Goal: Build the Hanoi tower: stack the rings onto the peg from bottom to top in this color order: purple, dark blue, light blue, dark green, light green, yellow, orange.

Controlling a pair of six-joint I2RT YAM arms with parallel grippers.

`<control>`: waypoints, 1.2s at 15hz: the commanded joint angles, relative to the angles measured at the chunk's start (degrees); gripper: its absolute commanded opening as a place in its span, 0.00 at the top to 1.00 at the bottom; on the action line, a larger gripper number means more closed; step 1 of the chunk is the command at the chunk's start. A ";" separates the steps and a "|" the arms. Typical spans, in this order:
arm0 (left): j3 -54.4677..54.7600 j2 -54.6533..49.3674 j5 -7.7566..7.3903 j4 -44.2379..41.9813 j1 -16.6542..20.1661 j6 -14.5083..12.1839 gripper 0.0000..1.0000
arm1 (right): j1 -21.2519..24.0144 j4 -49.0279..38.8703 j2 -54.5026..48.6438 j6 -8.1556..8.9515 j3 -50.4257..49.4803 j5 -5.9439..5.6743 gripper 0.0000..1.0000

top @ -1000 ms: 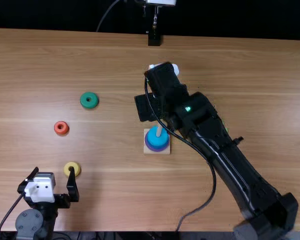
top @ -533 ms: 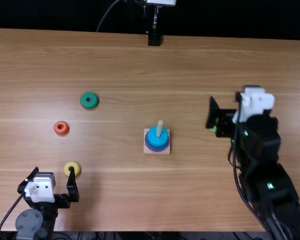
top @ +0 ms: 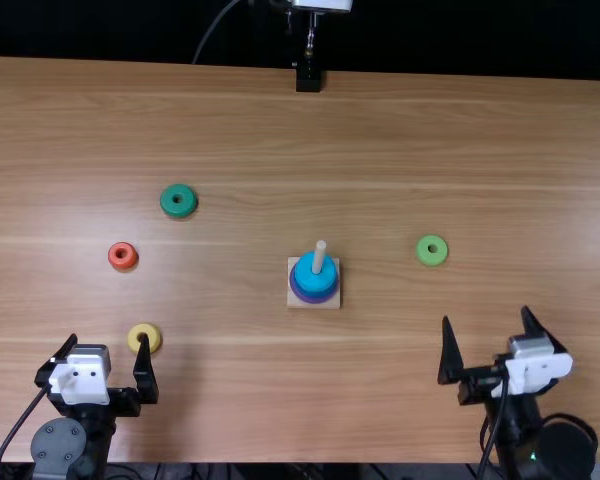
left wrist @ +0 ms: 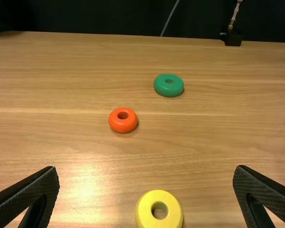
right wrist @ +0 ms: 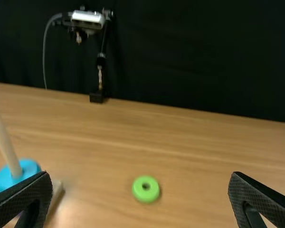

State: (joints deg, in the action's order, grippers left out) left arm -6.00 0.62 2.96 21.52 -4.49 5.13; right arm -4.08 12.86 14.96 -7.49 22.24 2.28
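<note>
Left of the middle, my left gripper is open and holds nothing; its fingers also flank the left wrist view, gripper. Just beyond it lies the yellow ring, then the orange ring and dark green ring farther off. On the square base, the upright peg carries a purple ring under blue. Near the right front, my right gripper stands open, short of the light green ring. In the right wrist view, the gripper has nothing between its fingers.
At the table's far edge stands a black mount with a thin cable. Bare table lies between the two arms, and more surrounds the peg base.
My right arm has drawn back from over the peg base to the right front, uncovering the base and then the light green ring. The left arm has stayed still.
</note>
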 commanded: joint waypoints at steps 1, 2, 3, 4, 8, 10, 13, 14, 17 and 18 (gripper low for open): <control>6.00 -0.62 -0.54 4.43 0.27 -0.48 0.00 | 2.23 2.49 -5.56 -1.58 -5.19 2.25 0.00; 6.00 -0.62 -0.54 4.43 0.27 -0.48 0.00 | 2.93 4.60 -8.55 -1.27 -7.56 2.15 0.00; 6.00 -0.62 -0.54 4.43 0.27 -0.48 0.00 | 3.55 5.55 -10.13 -0.95 -9.50 2.04 0.00; 6.00 -0.62 -0.54 4.43 0.27 -0.48 0.00 | 3.99 5.66 -11.18 -0.53 -11.43 1.93 0.00; 6.00 -0.62 -0.54 4.43 0.27 -0.48 0.00 | 3.90 4.81 -14.96 8.65 -16.00 -4.50 0.00; 6.00 -0.62 -0.54 4.43 0.27 -0.48 0.00 | 3.81 4.60 -14.96 11.18 -18.20 -10.72 0.00; 6.00 -0.62 -0.54 4.43 0.27 -0.48 0.00 | 3.64 4.18 -14.96 10.44 -20.31 -10.72 0.00; 6.00 -0.62 -0.54 4.43 0.27 -0.48 0.00 | 3.64 3.13 -14.96 10.33 -21.18 -10.72 0.00; 6.00 -0.62 -0.54 4.43 0.27 -0.48 0.00 | 3.90 2.28 -14.96 10.02 -21.27 -10.62 0.00; 6.00 -0.62 -0.54 4.43 0.27 -0.48 0.00 | 3.99 2.49 -14.96 8.54 -21.27 -10.62 0.00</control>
State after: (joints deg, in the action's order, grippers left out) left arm -6.02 0.62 2.96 21.52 -4.49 5.10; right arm -0.69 13.82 0.69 1.48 4.69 -7.14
